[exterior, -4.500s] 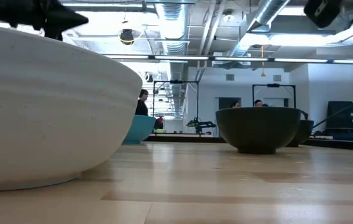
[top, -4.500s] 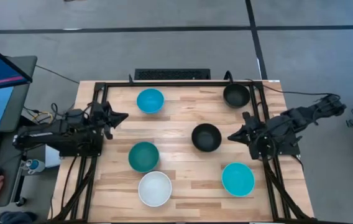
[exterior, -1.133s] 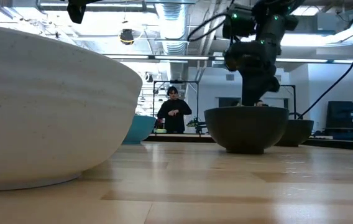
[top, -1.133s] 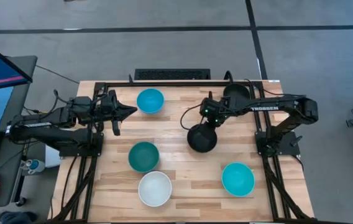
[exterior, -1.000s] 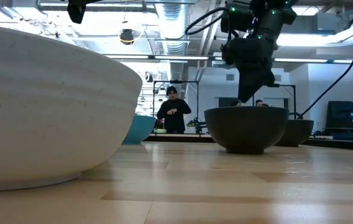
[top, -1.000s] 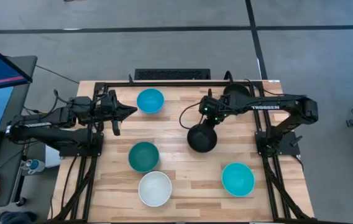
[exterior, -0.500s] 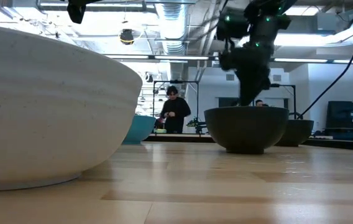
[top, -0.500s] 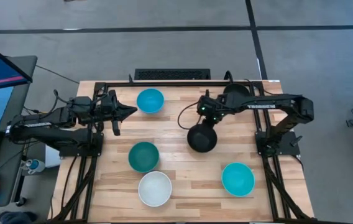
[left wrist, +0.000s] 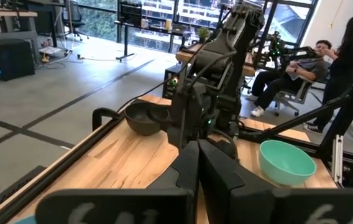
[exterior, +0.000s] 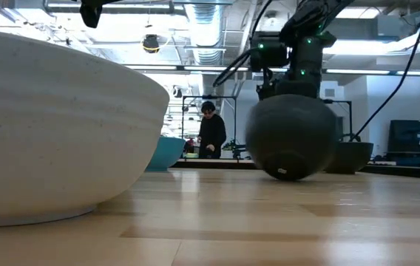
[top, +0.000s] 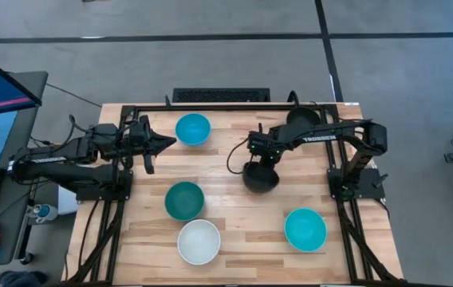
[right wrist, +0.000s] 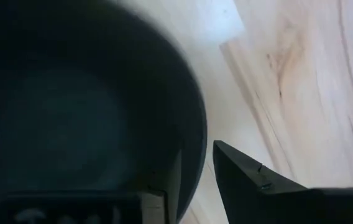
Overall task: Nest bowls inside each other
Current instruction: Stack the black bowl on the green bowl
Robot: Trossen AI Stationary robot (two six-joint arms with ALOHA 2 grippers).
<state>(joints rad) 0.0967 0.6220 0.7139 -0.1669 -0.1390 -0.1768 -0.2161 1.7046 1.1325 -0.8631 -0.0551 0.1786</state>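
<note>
Right gripper [top: 260, 163] jaws pinching tilted black bowl [top: 260, 177] rim, dark teal bowl [top: 184, 200] nearby, left gripper [top: 161, 142] jaws closed

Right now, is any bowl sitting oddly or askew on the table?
Yes: the black bowl near the table's middle is tipped on its side, its underside facing the low camera. The right hand grips its rim, one finger inside and one outside. The other bowls sit upright; nothing looks spilled or damaged.

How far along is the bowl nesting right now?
Nothing is nested yet. The right gripper has its jaws on the rim of a black bowl, tipped on its side. The other black bowl, cyan bowls, teal bowl and white bowl sit apart.
</note>
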